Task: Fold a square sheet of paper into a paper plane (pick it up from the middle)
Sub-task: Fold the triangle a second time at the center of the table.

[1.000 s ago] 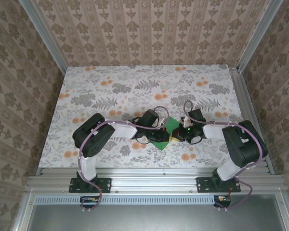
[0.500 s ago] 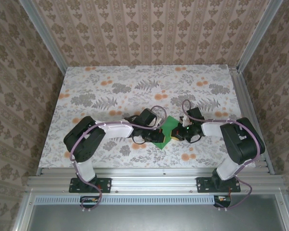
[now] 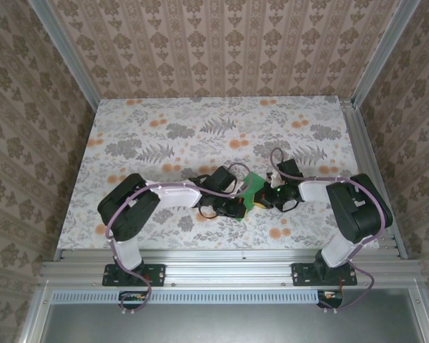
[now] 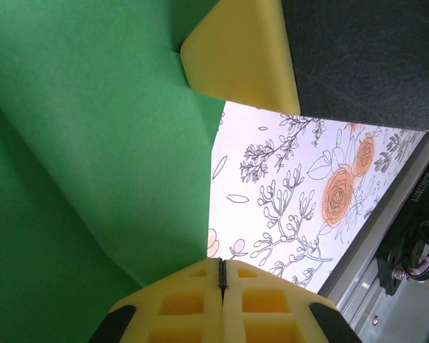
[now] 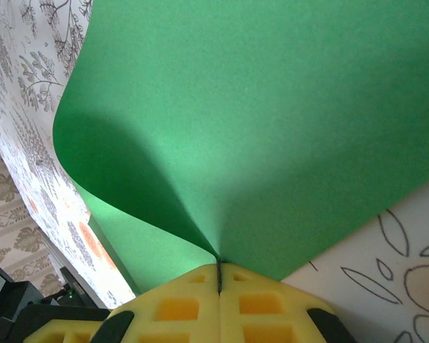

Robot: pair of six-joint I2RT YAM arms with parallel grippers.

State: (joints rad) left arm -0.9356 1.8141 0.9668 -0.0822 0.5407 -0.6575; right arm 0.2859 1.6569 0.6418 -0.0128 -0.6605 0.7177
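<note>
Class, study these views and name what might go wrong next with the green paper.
1. Only the right gripper pinches the square sheet of paper; pulling hard might tear it.
2. The sheet bows in a loose curve, so any crease pressed now might land crooked.

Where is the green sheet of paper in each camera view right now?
Top external: the green sheet lies mid-picture, towards the near edge of the floral tabletop.
Left wrist: left half of the picture.
Right wrist: top and middle, pinched in the right gripper.
Shared landmark: the floral tabletop.
</note>
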